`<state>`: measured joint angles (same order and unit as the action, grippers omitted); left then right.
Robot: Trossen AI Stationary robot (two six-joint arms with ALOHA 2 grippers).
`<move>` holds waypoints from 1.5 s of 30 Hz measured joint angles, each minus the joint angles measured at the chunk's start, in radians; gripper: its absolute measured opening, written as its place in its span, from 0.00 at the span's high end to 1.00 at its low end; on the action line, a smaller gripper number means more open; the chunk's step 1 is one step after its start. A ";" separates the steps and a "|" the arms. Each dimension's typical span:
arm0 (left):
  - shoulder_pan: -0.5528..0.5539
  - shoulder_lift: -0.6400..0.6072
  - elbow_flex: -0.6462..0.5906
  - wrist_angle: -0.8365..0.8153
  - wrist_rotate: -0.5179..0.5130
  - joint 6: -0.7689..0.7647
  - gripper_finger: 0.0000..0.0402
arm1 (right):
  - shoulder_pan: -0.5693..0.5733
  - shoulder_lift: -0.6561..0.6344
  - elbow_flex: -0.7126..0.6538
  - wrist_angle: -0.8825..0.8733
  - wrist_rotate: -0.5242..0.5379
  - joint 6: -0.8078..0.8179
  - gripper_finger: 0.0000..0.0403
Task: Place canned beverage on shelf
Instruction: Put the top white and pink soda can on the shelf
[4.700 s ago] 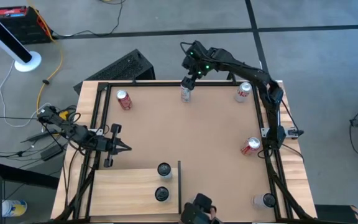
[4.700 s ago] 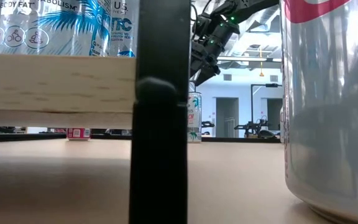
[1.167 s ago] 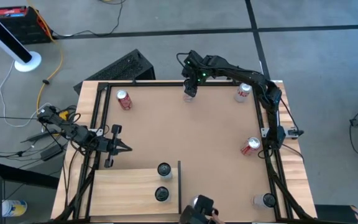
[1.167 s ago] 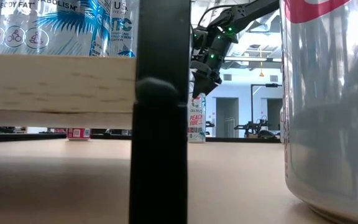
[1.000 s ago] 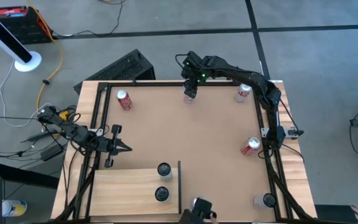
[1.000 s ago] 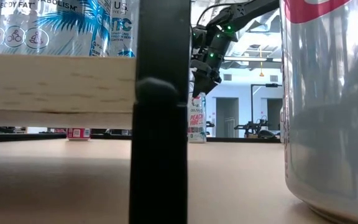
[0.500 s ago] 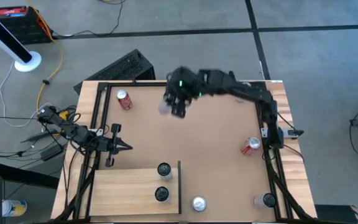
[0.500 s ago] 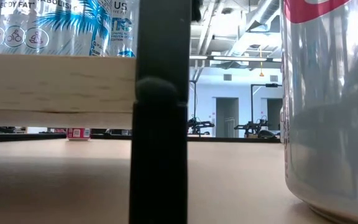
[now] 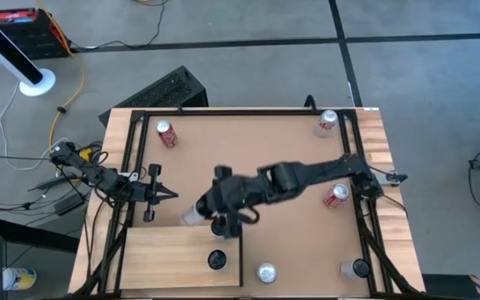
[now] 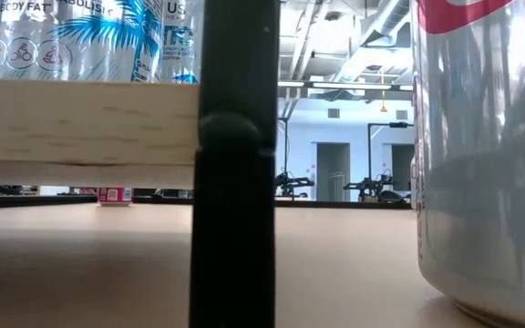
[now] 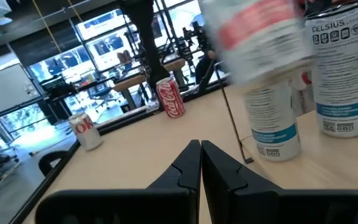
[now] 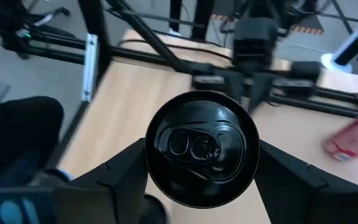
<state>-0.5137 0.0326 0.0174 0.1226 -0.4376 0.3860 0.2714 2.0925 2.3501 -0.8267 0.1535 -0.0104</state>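
Note:
The canned beverage (image 9: 190,217), a white can with a red label and a black top (image 12: 201,146), hangs in the air over the far edge of the shelf (image 9: 161,250), a pale wood board with a black rail (image 9: 240,250) at the table's near left. My right gripper (image 9: 200,212) is shut on it; in the left wrist view the can (image 11: 257,37) is a blur above the shelf. Two tall white cans (image 11: 272,124) (image 11: 344,68) stand on the shelf on their bases. My left gripper (image 9: 169,196) waits shut at the table's left edge. My right gripper pinches the can between its two fingers (image 12: 126,171), one on each side of the can's wall just under the top rim (image 12: 149,158). The arm reaches in from the table's right, slanting down. The can is lifted clear and tilted, its bottom toward the table's left.
Red cans stand at the far left (image 9: 167,133) and right side (image 9: 336,195) of the table, a silver one with red lettering at the far right. Two more cans stand near the front edge (image 9: 266,272) (image 9: 359,268). The low view shows the shelf's edge (image 10: 80,118) and post (image 10: 235,182).
My right gripper has carried the can up from the table's far edge and swung fast toward the near left, ending above the shelf's far edge. The can is lifted clear and has tipped over with the turning wrist. A dark shape over the near-edge can has gone.

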 joint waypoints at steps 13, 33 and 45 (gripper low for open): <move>0.000 0.000 0.000 0.000 -0.101 0.022 1.00 | -0.025 0.137 0.000 0.145 -0.120 0.167 0.32; 0.000 0.000 0.000 0.000 -0.098 0.041 1.00 | 0.011 0.219 -0.002 0.112 -0.146 0.177 0.32; 0.000 0.000 0.000 0.001 -0.097 0.041 1.00 | 0.009 0.213 0.000 0.074 -0.125 0.167 0.30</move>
<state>-0.5133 0.0326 0.0174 0.1234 -0.5350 0.4274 0.2802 2.3051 2.3497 -0.7525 0.0288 0.1566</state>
